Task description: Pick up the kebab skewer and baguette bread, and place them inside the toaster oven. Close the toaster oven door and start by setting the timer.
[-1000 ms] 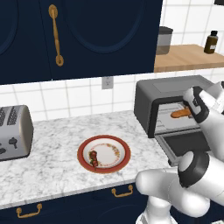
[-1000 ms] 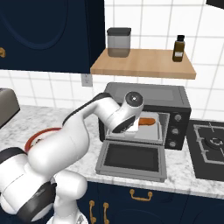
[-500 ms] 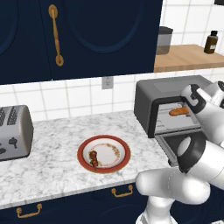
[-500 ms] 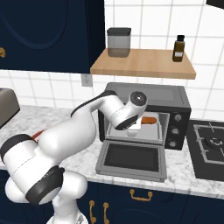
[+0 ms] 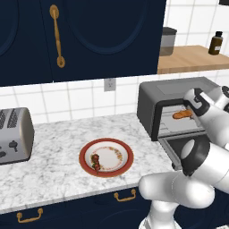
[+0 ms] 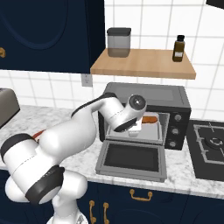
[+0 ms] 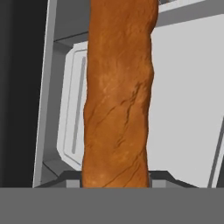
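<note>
The baguette bread (image 7: 118,96) is a long golden-brown loaf, and my gripper (image 7: 114,179) is shut on it, with a finger (image 7: 70,178) on either side. The loaf (image 5: 182,114) sits inside the cavity of the dark grey toaster oven (image 5: 165,96), just above the rack, and its end (image 6: 150,119) pokes out to the right of my gripper (image 6: 139,124). The toaster oven door (image 6: 131,157) hangs open, folded down flat over the counter edge. The kebab skewer (image 5: 95,162) lies on the left side of a red-rimmed plate (image 5: 127,154) on the marble counter.
A silver two-slot toaster (image 5: 13,134) stands at the counter's far left. Above the oven, a wooden shelf (image 6: 144,63) carries a grey jar (image 6: 118,42) and a brown bottle (image 6: 178,48). A gas hob (image 6: 210,146) lies right of the oven.
My hand has edged slightly further into the oven with the baguette, and the elbow has swung a little. The plate and the skewer have not moved.
</note>
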